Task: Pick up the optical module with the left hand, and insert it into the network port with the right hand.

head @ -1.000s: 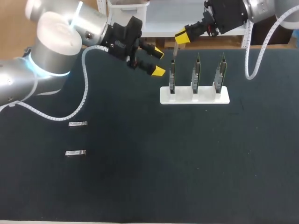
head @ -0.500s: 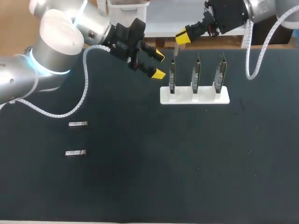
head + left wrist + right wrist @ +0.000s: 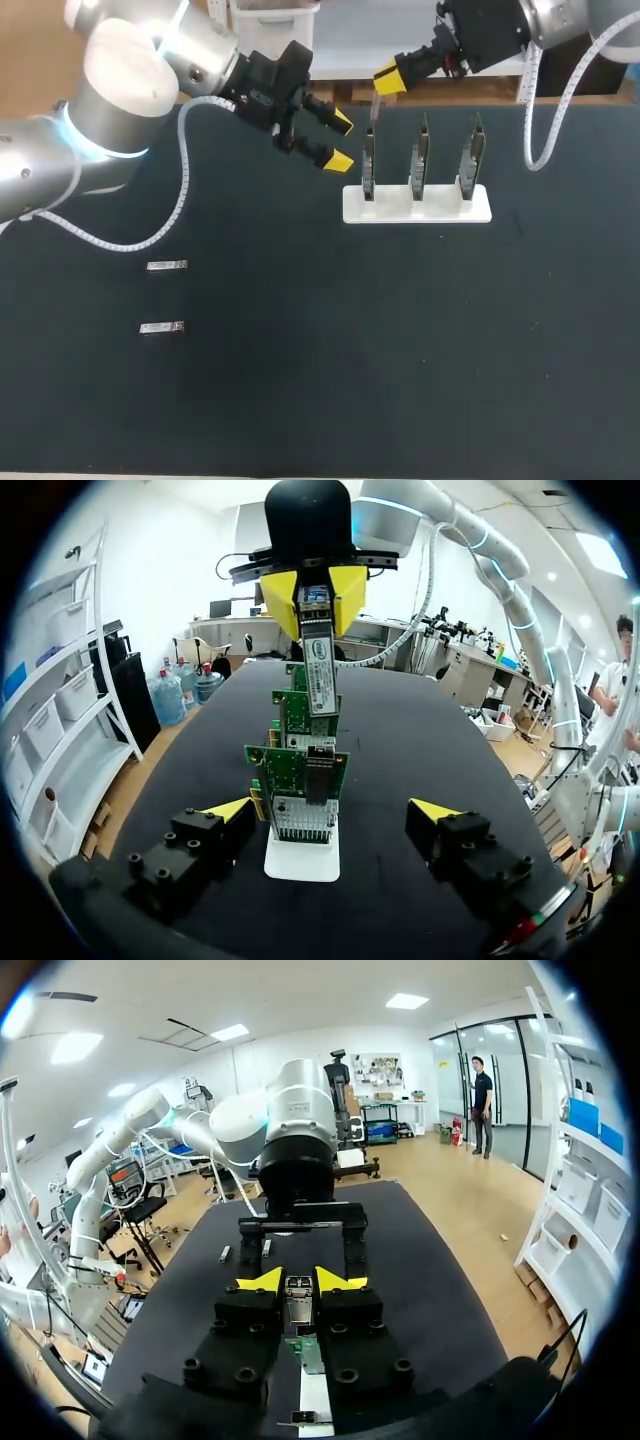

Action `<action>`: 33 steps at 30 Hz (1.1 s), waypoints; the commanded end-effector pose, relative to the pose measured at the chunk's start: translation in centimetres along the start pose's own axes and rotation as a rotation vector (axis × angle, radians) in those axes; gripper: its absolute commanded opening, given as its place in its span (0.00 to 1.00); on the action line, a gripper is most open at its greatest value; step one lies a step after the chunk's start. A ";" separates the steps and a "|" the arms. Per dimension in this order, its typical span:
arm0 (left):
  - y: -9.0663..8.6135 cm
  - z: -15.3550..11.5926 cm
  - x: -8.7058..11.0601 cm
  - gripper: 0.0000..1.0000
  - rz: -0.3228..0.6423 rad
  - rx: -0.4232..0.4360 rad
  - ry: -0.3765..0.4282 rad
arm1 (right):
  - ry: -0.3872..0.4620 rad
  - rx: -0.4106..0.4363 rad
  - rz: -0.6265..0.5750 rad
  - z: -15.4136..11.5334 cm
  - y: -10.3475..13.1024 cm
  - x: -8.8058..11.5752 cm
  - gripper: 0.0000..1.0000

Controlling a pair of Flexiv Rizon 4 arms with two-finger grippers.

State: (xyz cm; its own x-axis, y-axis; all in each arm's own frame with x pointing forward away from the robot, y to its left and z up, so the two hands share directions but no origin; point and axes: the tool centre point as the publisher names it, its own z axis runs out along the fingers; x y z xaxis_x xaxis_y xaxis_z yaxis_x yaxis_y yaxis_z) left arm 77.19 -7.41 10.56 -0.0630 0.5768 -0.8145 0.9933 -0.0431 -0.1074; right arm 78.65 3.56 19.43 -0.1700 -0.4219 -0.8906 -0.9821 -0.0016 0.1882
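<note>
My right gripper (image 3: 388, 78) is shut on a slim silver optical module (image 3: 375, 106), which hangs end-down just above the leftmost of three green network cards (image 3: 368, 165). In the right wrist view the module (image 3: 298, 1310) sits between the yellow tips of that gripper (image 3: 300, 1282), over the card (image 3: 311, 1355). My left gripper (image 3: 340, 140) is open and holds nothing, just left of the cards. In the left wrist view it (image 3: 330, 810) faces the row of cards (image 3: 305, 770), with the module (image 3: 317, 670) held above them by the right gripper (image 3: 312, 585).
The cards stand upright in a white stand (image 3: 440, 208) at the back middle of the dark table. Two spare modules (image 3: 166, 265) (image 3: 161, 327) lie flat at the left. The front and right of the table are bare mat.
My left arm has shifted slightly, its open gripper dropping a little towards the cards. The right gripper and the module have hardly moved.
</note>
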 end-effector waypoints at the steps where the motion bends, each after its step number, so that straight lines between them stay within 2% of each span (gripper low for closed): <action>1: 0.1 0.0 -0.1 1.00 -0.002 -0.006 0.005 | -0.004 0.013 -0.002 -0.1 0.6 0.1 0.00; 16: -0.2 0.2 -0.1 1.00 0.012 -0.012 0.043 | -0.001 0.022 -0.007 -0.5 0.7 0.2 0.00; 24: -0.2 0.2 -0.1 1.00 0.012 -0.012 0.043 | 0.041 0.031 -0.048 -0.4 0.4 -0.3 0.00; 33: -0.2 0.2 -0.1 1.00 0.012 -0.012 0.043 | 0.082 0.052 -0.067 0.0 0.4 0.2 0.00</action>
State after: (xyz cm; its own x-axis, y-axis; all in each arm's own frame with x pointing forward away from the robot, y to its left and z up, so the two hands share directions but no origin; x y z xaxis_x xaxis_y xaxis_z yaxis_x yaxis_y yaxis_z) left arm 77.03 -7.60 10.49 -0.0464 0.6082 -0.7925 0.9950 -0.0419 -0.0904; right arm 78.66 3.40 19.38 -0.0990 -0.4924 -0.8647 -0.9937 0.0034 0.1119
